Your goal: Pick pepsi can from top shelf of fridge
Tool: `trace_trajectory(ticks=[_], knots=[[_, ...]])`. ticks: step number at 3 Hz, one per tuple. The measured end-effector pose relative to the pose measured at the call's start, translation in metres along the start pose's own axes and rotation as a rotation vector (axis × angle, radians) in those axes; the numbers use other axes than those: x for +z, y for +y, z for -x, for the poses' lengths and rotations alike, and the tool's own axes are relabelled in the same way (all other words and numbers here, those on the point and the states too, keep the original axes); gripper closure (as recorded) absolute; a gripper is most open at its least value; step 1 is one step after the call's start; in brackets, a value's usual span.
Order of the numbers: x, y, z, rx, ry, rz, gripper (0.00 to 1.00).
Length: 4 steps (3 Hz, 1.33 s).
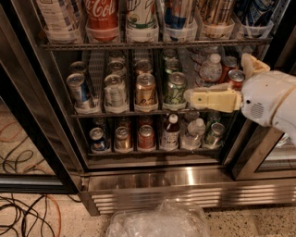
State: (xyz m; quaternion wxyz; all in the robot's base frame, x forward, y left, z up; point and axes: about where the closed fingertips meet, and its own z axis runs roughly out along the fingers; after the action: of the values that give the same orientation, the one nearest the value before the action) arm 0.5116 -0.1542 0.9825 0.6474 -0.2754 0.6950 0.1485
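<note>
Cream fingers (212,100) of the gripper (216,78) stand apart in the camera view, as far as we can read them. One long finger reaches level toward the left, and a shorter one angles up near the white arm housing (273,97). We see nothing held between them. The gripper hangs in front of the middle rack at the right side of the fridge (162,183). The long fingertip is just beside a green can (175,88) on that rack. A water bottle (210,69) and a red-topped can (237,77) show in the gap between the two fingers, farther back. The pepsi can (178,14) stands well above the long fingertip and a touch to its left. It is upright on the top shelf (152,45), seated in a translucent lane cup (179,33), with its upper part cut off by the picture's edge. Left of it, past a white and green can, we find the Coca-Cola can (101,14), and right of it, above the long finger, the gold-tan can (215,11). Below the fingers a lower rack holds more cans and small bottles. Far down to the left, dark cables (21,217) lie on the speckled floor. Below the fridge's steel base lies a crumpled clear plastic bag (157,222).
</note>
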Motion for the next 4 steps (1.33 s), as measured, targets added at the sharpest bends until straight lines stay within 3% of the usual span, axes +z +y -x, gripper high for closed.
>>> trace_trajectory(ticks=[1,2,3,4], knots=[[-0.01,-0.011,-0.009,0.064,-0.059,-0.12,0.0],[-0.005,0.004,0.01,0.045,-0.091,-0.119,0.0],[-0.005,0.004,0.01,0.045,-0.091,-0.119,0.0],[-0.002,0.005,0.012,0.082,-0.12,-0.148,0.0]])
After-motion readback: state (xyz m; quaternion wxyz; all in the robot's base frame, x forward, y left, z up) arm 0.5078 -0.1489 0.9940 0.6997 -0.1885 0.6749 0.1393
